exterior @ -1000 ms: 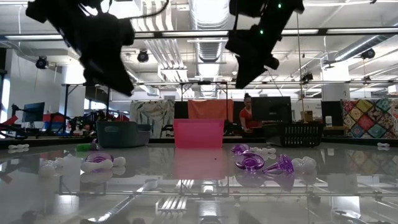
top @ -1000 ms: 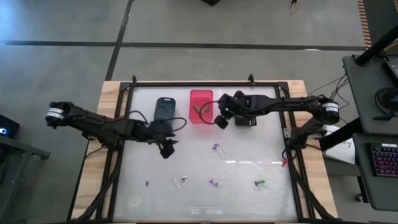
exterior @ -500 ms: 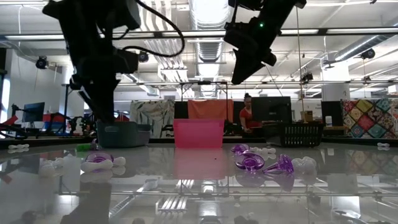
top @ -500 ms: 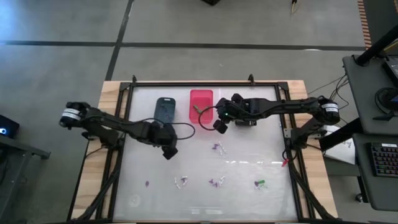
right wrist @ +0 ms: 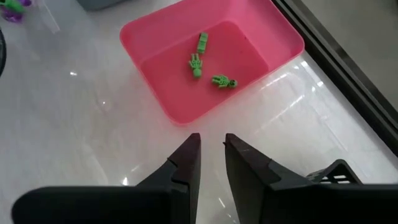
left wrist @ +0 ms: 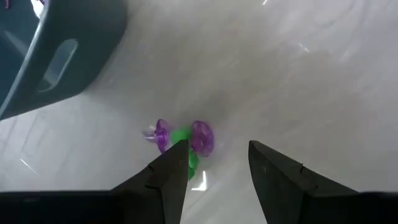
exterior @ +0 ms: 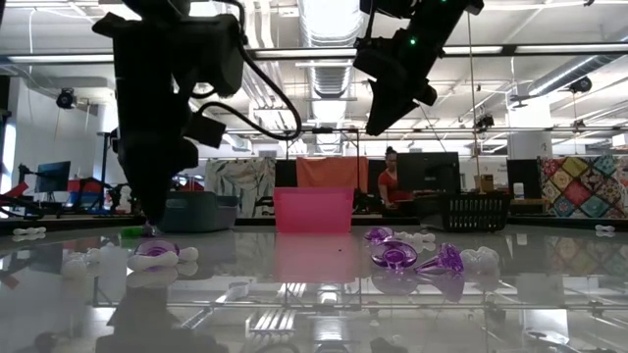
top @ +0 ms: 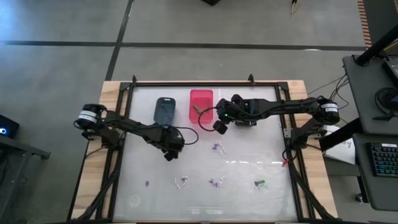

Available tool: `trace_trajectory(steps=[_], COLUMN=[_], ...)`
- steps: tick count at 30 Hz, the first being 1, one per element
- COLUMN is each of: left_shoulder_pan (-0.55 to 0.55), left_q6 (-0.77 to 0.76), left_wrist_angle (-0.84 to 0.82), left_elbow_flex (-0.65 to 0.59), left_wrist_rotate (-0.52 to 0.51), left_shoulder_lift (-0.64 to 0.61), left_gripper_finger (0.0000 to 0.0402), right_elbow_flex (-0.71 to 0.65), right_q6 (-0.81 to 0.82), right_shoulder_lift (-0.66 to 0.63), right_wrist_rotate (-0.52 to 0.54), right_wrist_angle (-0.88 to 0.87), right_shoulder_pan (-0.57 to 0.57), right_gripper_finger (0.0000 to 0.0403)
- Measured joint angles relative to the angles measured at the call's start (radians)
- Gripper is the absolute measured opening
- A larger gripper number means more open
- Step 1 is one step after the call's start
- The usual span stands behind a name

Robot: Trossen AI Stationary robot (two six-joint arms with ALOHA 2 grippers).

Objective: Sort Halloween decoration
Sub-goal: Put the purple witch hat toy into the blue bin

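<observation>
1. My left gripper [left wrist: 214, 163], fingers spread and empty, hangs just beside the blue-grey bin [left wrist: 56, 50].
2. My right gripper [right wrist: 211, 152], fingers narrowly parted and empty, faces the pink bin [right wrist: 273, 37].
3. A purple-and-green trinket [left wrist: 183, 138] lies just ahead of my left fingertips.
4. Three green trinkets [right wrist: 208, 62] lie inside the pink bin.

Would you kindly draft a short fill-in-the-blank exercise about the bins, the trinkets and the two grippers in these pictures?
1. The three small skeleton figures lying in the pink bin are coloured ____.
2. The left gripper has its jaws ____ above a purple and green trinket.
3. In the high view, the blue-grey bin stands to the ____ of the pink bin.
4. The right gripper hangs beside the pink bin holding ____.

Missing words: green; open; left; nothing
</observation>
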Motion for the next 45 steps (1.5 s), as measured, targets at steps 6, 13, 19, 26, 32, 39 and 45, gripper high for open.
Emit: trace_trajectory(steps=[6, 13, 19, 26, 32, 39, 45], left_shoulder_pan=[0.002, 0.002, 0.002, 0.002, 0.002, 0.002, 0.002], left_q6=[-0.014, -0.023, -0.033, -0.041, -0.04, -0.033, -0.033], left_wrist_angle=[-0.001, -0.001, 0.0, 0.004, 0.008, 0.008, 0.008], left_elbow_flex=[0.0, -0.002, -0.005, -0.025, -0.027, -0.027, -0.027], left_wrist_rotate=[-0.034, -0.029, -0.028, -0.027, -0.028, -0.03, -0.03], left_shoulder_lift=[0.005, 0.005, 0.008, 0.008, 0.008, 0.008, 0.008], left_gripper_finger=[0.0151, 0.014, 0.0115, 0.0089, 0.0076, 0.0075, 0.0074], right_elbow_flex=[0.0, 0.0, 0.0, 0.0, -0.001, -0.001, -0.001], right_q6=[0.0, -0.001, 0.0, 0.001, 0.002, 0.002, 0.002], right_shoulder_lift=[0.0, 0.0, 0.001, 0.001, 0.001, 0.001, 0.001], right_wrist_rotate=[0.0, 0.0, 0.0, 0.0, 0.0, 0.0, 0.0], right_wrist_angle=[0.0, 0.001, 0.001, 0.001, 0.001, 0.001, 0.001], right_shoulder_pan=[0.0, 0.0, 0.0, 0.0, 0.0, 0.0, 0.0], right_gripper_finger=[0.0065, 0.0065, 0.0063, 0.0065, 0.0065, 0.0064, 0.0064])
